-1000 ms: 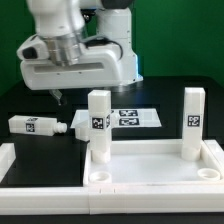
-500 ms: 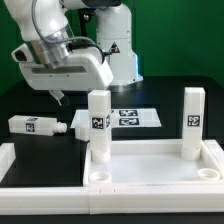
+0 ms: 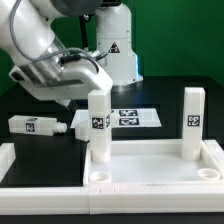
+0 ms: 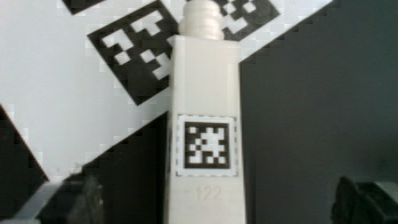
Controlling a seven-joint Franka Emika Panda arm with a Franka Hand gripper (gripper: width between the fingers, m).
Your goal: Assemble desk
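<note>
Desk leg [image 4: 201,120], lying flat, under spread tool [image 4: 214,196] (no contact)

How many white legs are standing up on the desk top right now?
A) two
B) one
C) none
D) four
A: one upright leg and a second upright leg stand in the tabletop panel, while the third leg lies flat beside it.
</note>
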